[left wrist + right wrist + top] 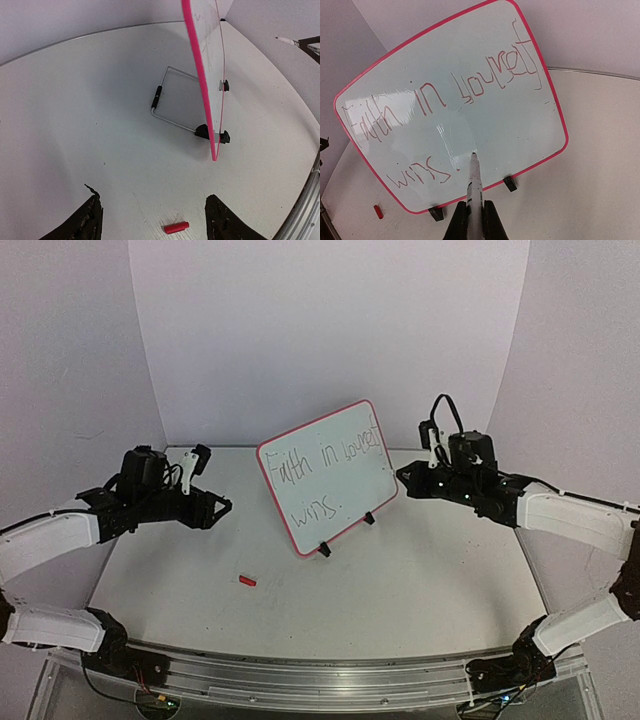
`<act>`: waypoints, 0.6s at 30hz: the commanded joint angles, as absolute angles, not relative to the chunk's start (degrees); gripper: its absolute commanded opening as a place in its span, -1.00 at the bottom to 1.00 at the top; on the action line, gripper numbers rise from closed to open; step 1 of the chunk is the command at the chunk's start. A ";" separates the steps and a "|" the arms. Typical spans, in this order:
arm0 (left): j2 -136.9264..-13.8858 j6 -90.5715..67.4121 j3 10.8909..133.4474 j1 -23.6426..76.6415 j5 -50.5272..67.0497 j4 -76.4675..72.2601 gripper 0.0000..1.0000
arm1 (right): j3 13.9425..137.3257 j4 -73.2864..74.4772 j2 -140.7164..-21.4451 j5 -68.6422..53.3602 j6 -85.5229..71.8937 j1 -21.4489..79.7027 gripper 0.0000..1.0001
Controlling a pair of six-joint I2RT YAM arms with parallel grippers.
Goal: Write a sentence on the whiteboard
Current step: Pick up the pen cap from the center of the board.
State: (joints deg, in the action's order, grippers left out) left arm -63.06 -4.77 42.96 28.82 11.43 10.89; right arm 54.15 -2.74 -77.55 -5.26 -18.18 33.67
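Observation:
The whiteboard (362,488) with a red-pink rim stands tilted on two black clip feet mid-table. The sentence (325,462) reads "Faith in yourself" above "wins." in thin dark-red strokes, also clear in the right wrist view (440,100). My right gripper (475,220) is shut on a grey marker (475,187), whose tip is held clear of the board (515,125). It is at the board's right edge in the top view (405,477). My left gripper (222,508) is open and empty, left of the board, which it sees edge-on (202,75).
A small red marker cap (247,581) lies on the table in front of the left gripper, between its fingers in the left wrist view (176,227). A wire stand (167,107) props the board from behind. White walls enclose the table's back and sides.

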 commanded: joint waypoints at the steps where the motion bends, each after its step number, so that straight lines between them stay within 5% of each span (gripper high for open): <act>1: -60.49 -19.44 37.09 28.74 5.60 4.54 0.42 | 52.79 0.41 -73.64 -8.56 -20.10 33.57 -1.00; 18: -82.56 -20.04 34.97 30.69 28.15 -11.64 0.26 | 43.81 8.61 -66.40 -17.12 -31.11 33.94 -1.00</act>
